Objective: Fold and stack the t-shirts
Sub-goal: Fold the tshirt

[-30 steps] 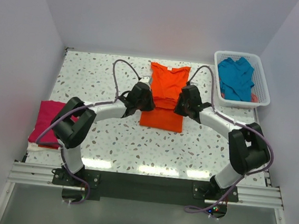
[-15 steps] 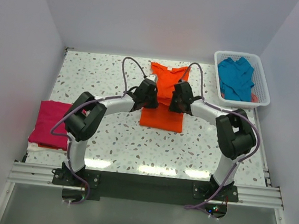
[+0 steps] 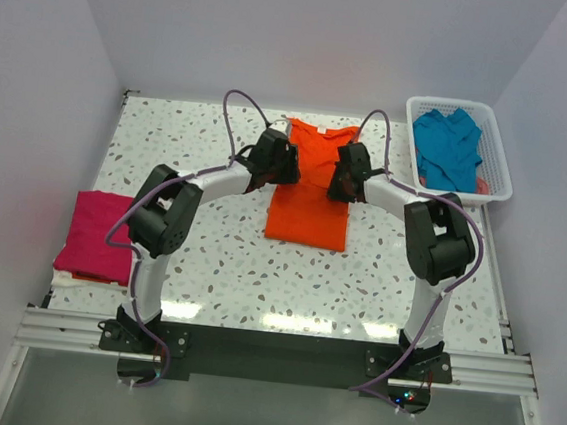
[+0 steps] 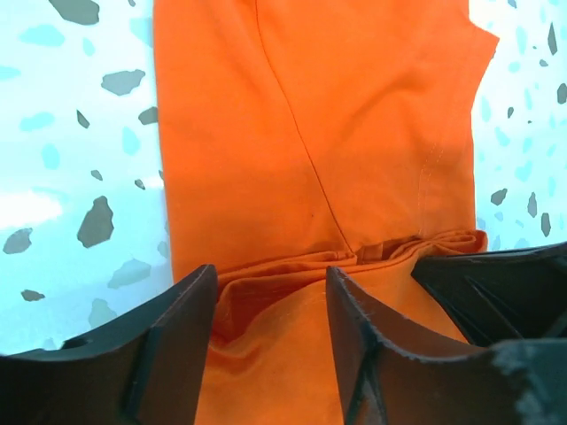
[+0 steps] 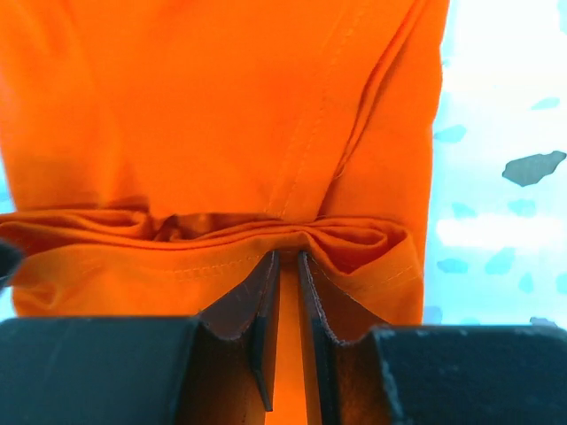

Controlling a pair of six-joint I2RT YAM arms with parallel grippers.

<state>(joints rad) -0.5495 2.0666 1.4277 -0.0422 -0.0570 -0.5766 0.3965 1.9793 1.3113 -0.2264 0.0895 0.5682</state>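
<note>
Centre: bright orange soft-cloth t-shirt, partly folded, flat on the middle of the speckled surface. My left gripper holds its jaws spread astride the folded hem; my right gripper has its jaws pinching that bunched hem.

The white-and-black jointed left arm and right arm both reach forward and bend inward toward each other, the black two-finger left gripper with its jaws spread apart, the right gripper pinched nearly closed on a fold of the bright orange cloth t-shirt.
</note>
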